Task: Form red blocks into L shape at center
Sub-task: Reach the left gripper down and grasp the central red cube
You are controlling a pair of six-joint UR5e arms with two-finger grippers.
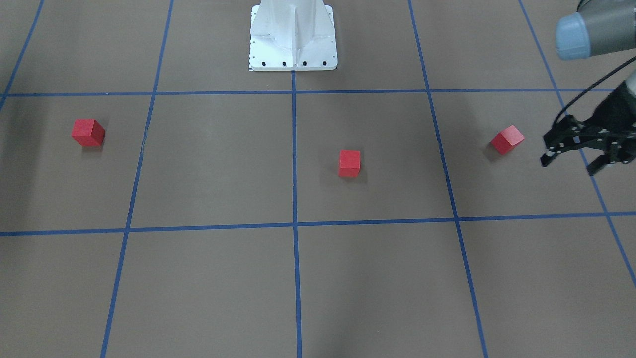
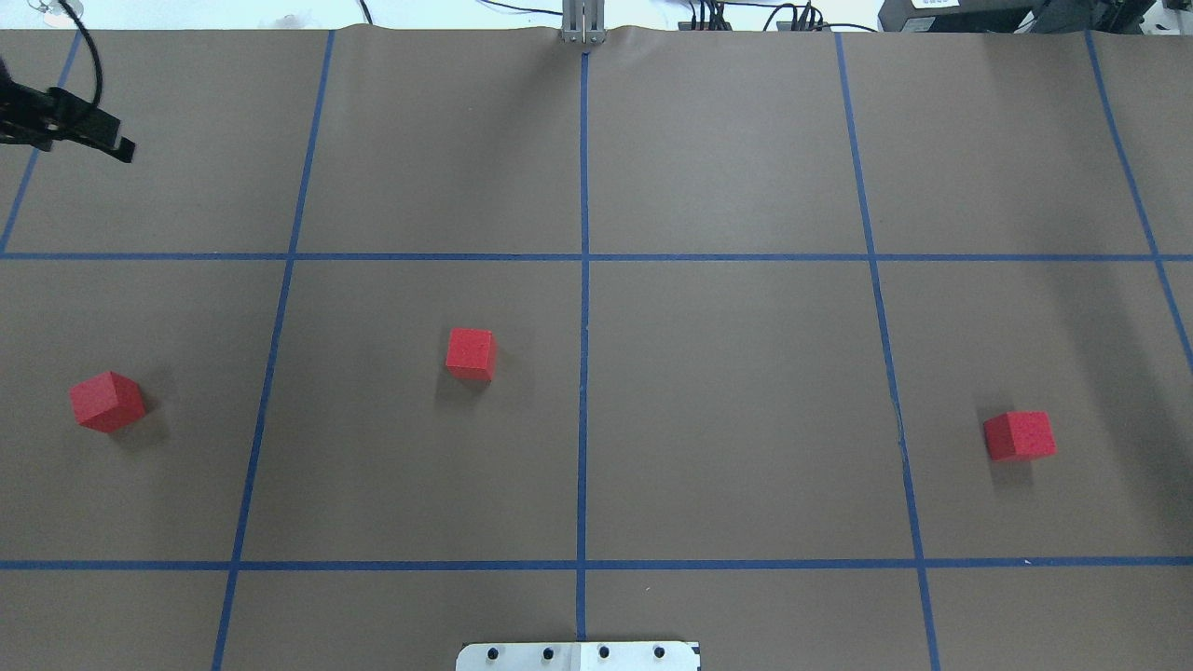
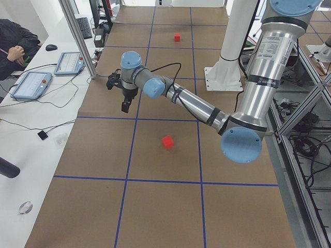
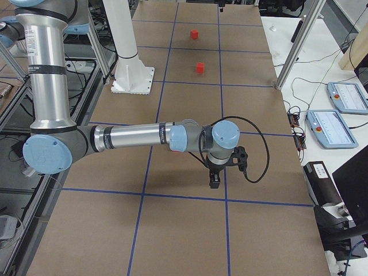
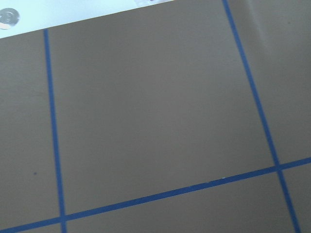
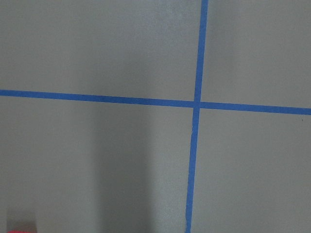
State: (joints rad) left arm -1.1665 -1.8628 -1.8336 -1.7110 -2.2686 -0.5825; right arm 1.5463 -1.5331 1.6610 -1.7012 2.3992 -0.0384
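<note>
Nearest the front-facing camera is the centre crossing (image 1: 295,224) of blue tape, with no block on it yet; all three lie beyond it, toward the robot-side edge of the surface (image 1: 208,298). The middle red block (image 1: 349,163) sits near the centre line, on its left. The left red block (image 1: 507,139) and the right red block (image 1: 88,133) lie well apart from it, toward the surface's two ends. The left gripper (image 1: 570,164) hangs raised near the left end, apart from the left red block, fingers spread and holding nothing. The right gripper (image 4: 214,179) shows only in the right side view, its fingers spread and empty. These blocks look light, rigid and matte, so they should not slip. Each is best pinched across two opposite flat faces, and the left one, askew to the grid, likely needs a wrist turn. Overhead shows the whole spread, while each side view shows only two blocks, an arm probably hiding the third. At its bottom-left corner the right wrist view catches a red sliver; the left wrist view shows only tape.
</note>
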